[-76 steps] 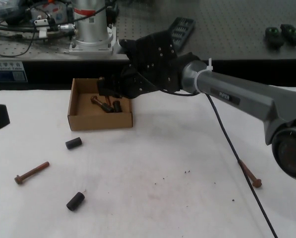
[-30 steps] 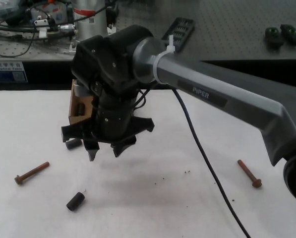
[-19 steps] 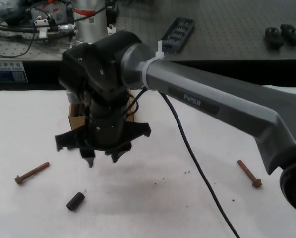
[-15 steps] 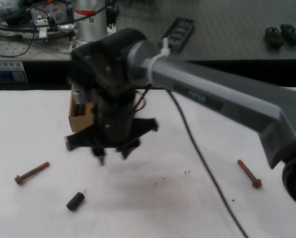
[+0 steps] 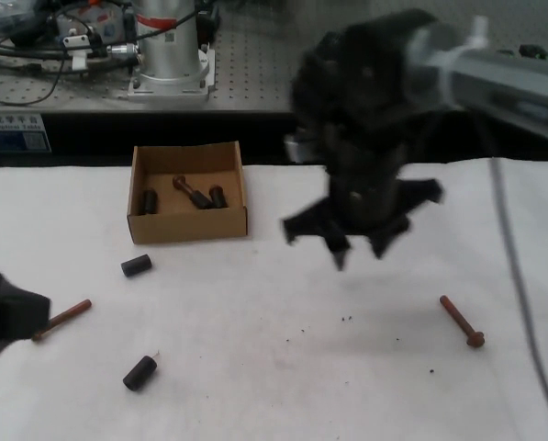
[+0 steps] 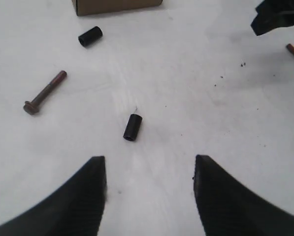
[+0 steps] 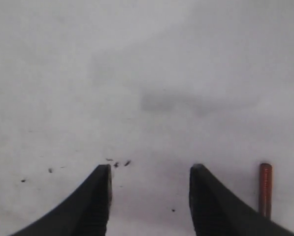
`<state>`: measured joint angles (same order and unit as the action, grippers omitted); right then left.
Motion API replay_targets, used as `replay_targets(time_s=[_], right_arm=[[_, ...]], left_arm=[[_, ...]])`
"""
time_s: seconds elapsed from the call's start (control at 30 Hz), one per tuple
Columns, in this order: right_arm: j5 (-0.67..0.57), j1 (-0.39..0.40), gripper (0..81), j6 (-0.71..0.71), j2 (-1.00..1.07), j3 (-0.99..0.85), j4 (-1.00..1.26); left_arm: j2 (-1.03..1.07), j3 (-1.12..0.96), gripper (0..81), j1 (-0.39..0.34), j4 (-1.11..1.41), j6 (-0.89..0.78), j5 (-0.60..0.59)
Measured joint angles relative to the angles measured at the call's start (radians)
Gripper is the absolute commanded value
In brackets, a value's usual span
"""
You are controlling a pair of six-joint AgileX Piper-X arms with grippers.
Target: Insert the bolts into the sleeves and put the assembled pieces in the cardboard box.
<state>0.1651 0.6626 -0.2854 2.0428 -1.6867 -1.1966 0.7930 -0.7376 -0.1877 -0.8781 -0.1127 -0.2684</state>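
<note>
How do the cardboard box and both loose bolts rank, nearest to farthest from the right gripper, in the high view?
1. right bolt, to the right of the right gripper
2. cardboard box, back left
3. left bolt, far left

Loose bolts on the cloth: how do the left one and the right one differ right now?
The left bolt lies near a loose sleeve; the right bolt lies alone. In the high view the left bolt's shank slants away rightward, the right bolt's leftward. Both are brown, lying flat, outside the cardboard box.
</note>
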Motion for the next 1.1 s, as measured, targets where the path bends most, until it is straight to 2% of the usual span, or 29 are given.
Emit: replay_targets(time_s=[0.07,0.3,0.37,0.83,1.03,1.1], right_arm=[[0.001,-0.019,36.6,0.006,-0.052,0.098,0.051],[-0.012,-0.079,36.6,0.029,-0.184,0.420,0.216],[-0.018,-0.097,36.6,0.035,-0.185,0.464,0.240],[-0.018,-0.209,36.5,0.110,-0.185,0.497,0.305],[-0.020,-0.224,23.5,0.130,-0.185,0.497,0.307],[-0.027,-0.225,21.6,0.141,-0.185,0.497,0.308]], left_arm=[[0.048,0.000,40.1,-0.034,0.051,0.000,0.004],[0.092,0.000,40.1,-0.082,0.139,0.000,0.045],[0.099,0.000,40.1,-0.095,0.143,0.000,0.048],[0.103,0.000,40.1,-0.112,0.150,0.000,0.089],[0.103,0.000,40.1,-0.112,0.150,0.000,0.089],[0.103,0.000,40.1,-0.112,0.150,0.000,0.089]])
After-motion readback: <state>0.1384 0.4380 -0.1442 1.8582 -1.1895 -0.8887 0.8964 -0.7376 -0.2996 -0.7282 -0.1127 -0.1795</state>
